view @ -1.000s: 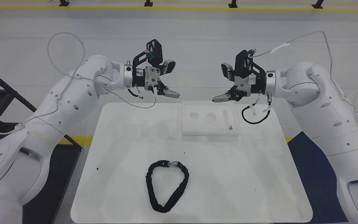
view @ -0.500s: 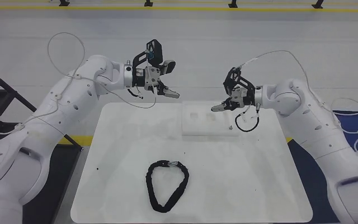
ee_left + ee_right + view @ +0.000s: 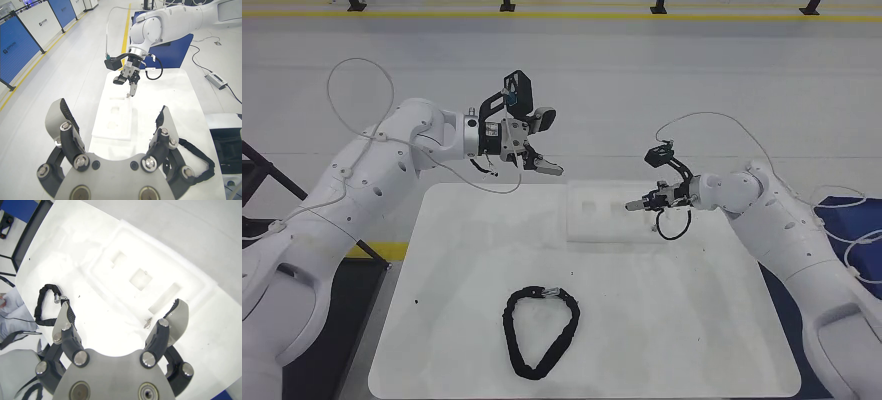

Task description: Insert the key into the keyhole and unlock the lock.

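Where white foam block lies, small metal key atop.

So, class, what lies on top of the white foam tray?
A small key lies on the foam tray, beside its long recess, by the open right gripper. Nothing covers it.

Top view down on table, left wrist along it, right wrist close above, foam tray in all three
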Robot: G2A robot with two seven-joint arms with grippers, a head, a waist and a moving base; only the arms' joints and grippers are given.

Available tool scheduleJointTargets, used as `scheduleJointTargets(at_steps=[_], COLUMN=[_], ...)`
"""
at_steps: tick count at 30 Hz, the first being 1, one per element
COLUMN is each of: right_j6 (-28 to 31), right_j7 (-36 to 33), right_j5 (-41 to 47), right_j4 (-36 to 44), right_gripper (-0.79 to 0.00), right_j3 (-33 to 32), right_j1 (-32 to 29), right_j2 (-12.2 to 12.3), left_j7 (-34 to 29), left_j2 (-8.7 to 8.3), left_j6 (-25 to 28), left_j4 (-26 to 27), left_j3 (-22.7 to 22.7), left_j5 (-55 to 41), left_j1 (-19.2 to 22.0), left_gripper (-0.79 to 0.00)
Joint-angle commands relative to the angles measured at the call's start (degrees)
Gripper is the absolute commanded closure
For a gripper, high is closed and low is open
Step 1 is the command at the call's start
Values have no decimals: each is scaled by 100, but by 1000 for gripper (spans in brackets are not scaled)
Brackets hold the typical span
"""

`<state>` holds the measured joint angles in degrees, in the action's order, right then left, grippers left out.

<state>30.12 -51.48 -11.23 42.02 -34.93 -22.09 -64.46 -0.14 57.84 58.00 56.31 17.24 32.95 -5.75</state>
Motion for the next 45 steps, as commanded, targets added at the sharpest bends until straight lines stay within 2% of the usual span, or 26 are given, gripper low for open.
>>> scheduleJointTargets(at_steps=[1, 8, 13, 28, 31, 34, 38, 42, 44, 45], right_j6=[-206, -1331, -1783, -1856, -2070, -2258, -2787, -3014, -3082, -3122], right_j7=[36, 209, 224, 226, 217, -28, -374, -496, -530, -532], right_j5=[64, -352, -542, -582, -697, -828, -903, -884, -979, -1028], right_j4=[-163, -348, -331, -329, -240, -27, 298, 468, 525, 563], right_gripper=[-785, -785, -785, -785, -785, -785, -785, -785, -699, -690], right_j3=[17, 234, 341, 352, 350, 330, 235, 111, 107, 105], right_j1=[-17, -78, -141, -145, -174, -215, -294, -398, -425, -433], right_j2=[-55, -253, -375, -392, -388, -361, -311, -268, -264, -265], left_j7=[0, 0, 0, 0, 0, 0, 0, 0, 0, 0], left_j2=[0, 0, 0, 0, 0, 0, 0, 0, 0, 0], left_j6=[0, 0, 0, 0, 0, 0, 0, 0, 0, 0], left_j4=[0, 0, 0, 0, 0, 0, 0, 0, 0, 0], left_j3=[0, 0, 0, 0, 0, 0, 0, 0, 0, 0], left_j5=[0, 0, 0, 0, 0, 0, 0, 0, 0, 0], left_j1=[0, 0, 0, 0, 0, 0, 0, 0, 0, 0], left_gripper=[-785, -785, -785, -785, -785, -785, -785, -785, -785, -785])
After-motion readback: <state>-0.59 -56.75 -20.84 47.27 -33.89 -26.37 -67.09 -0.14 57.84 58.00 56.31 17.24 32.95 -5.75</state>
